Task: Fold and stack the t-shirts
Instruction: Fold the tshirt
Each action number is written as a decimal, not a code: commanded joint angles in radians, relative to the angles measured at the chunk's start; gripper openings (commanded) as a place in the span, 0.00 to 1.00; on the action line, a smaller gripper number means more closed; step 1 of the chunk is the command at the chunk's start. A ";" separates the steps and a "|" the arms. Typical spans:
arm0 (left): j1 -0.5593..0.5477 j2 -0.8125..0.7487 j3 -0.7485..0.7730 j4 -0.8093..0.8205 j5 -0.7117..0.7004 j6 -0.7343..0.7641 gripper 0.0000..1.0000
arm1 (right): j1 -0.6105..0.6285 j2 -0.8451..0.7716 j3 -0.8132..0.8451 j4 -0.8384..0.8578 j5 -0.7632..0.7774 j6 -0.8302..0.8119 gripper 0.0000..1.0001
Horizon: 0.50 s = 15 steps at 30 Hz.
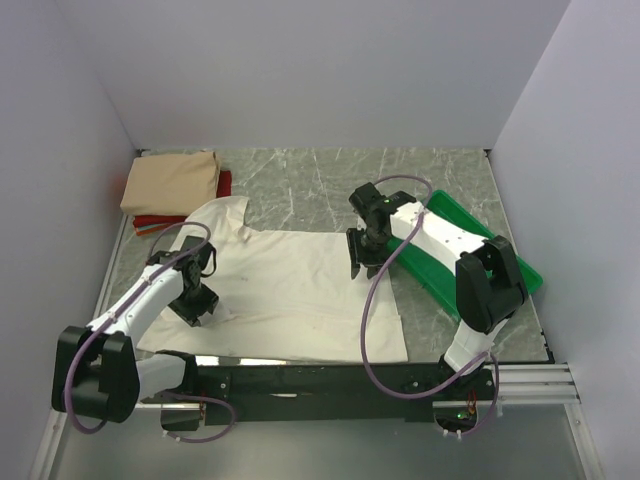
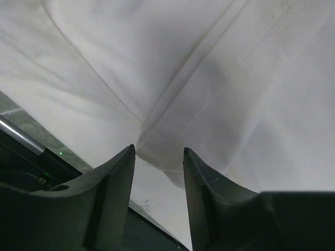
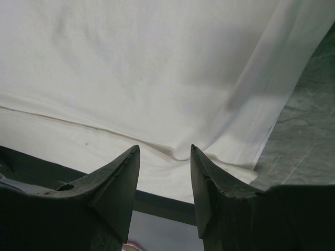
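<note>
The large off-white cream t-shirt (image 1: 290,290) lies spread on the marble table. It fills the left wrist view (image 2: 199,78) and the right wrist view (image 3: 136,68). The tan beige t-shirt (image 1: 172,181) lies folded at the back left on top of the red t-shirt (image 1: 160,222). My left gripper (image 1: 196,305) is open, low over the cream shirt's left sleeve seam (image 2: 157,149). My right gripper (image 1: 362,262) is open, low over the shirt's right part near its edge (image 3: 165,149). Neither holds cloth.
A green plastic tray (image 1: 470,240) lies at the right, partly under my right arm. Grey walls close in the left, back and right. A black rail (image 1: 330,378) runs along the table's near edge.
</note>
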 commanded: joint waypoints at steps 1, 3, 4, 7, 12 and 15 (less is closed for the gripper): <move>-0.013 0.022 -0.006 0.025 0.017 -0.012 0.47 | -0.012 -0.038 0.042 -0.005 -0.007 -0.015 0.50; -0.016 0.028 -0.020 0.039 0.028 -0.008 0.48 | -0.016 -0.041 0.042 -0.003 -0.012 -0.016 0.50; -0.016 0.031 -0.026 0.048 0.038 -0.006 0.47 | -0.018 -0.042 0.041 -0.003 -0.013 -0.013 0.50; -0.020 0.031 -0.038 0.057 0.046 -0.014 0.48 | -0.020 -0.044 0.032 0.000 -0.024 -0.015 0.50; -0.020 0.008 -0.057 0.062 0.041 -0.038 0.48 | -0.024 -0.045 0.027 -0.003 -0.027 -0.022 0.50; -0.021 0.014 -0.061 0.068 0.041 -0.046 0.40 | -0.029 -0.041 0.035 -0.006 -0.029 -0.027 0.50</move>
